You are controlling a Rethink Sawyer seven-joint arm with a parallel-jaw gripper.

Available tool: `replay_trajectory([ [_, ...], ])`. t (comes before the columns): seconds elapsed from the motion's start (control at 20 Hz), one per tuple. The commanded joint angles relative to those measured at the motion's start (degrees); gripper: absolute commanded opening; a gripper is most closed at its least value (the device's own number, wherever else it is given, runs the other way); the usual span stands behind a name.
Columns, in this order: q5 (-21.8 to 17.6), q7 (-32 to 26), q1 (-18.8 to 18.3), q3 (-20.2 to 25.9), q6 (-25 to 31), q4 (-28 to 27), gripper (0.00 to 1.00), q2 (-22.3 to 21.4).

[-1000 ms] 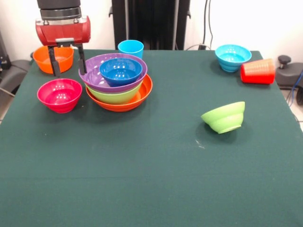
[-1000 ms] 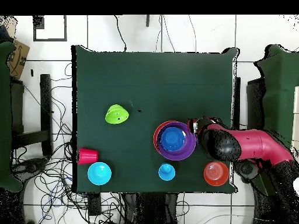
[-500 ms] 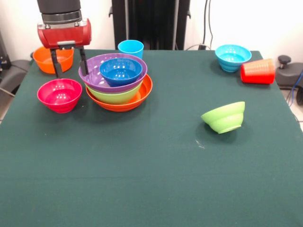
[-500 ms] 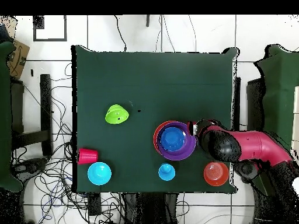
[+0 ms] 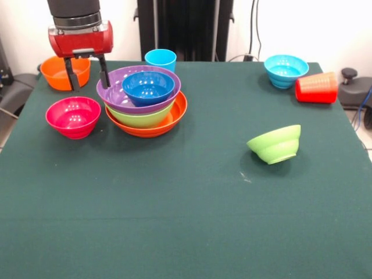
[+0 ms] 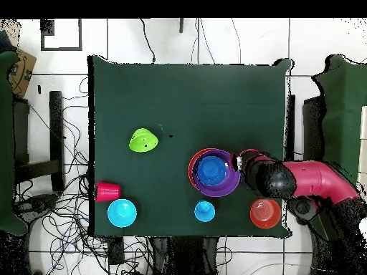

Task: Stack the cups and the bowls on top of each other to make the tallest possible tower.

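Note:
The tower (image 5: 146,102) stands left of centre: a large orange bowl (image 5: 176,116), a lime green bowl (image 5: 142,118), a purple bowl (image 5: 111,88) and a dark blue bowl (image 5: 148,87), nested. It also shows in the overhead view (image 6: 213,172). My gripper (image 5: 89,80) hangs open and empty just left of the purple rim, above and behind the magenta-red bowl (image 5: 73,116). The light blue cup (image 5: 160,59) stands upright behind the tower. The red cup (image 5: 316,88) lies on its side at the far right.
A small orange bowl (image 5: 56,74) sits behind the gripper at the table's corner. A light blue bowl (image 5: 286,70) stands beside the red cup. A small lime green bowl (image 5: 275,143) lies tilted right of centre. My arm (image 6: 308,179) covers the magenta-red bowl from above.
My gripper has come down a little and shifted slightly toward the tower, still open. The bowls and cups have not moved.

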Motion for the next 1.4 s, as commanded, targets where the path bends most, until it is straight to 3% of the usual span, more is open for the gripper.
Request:
replay_trajectory([
  [0.05,-5.2,-21.2,-0.2,2.0,8.0,-0.2,1.00,0.4],
  [0.85,-3.6,-29.8,-6.6,6.8,12.3,-2.2,1.00,2.2],
  [1.4,-8.0,-20.9,-2.5,3.4,6.2,-3.3,1.00,0.9],
])
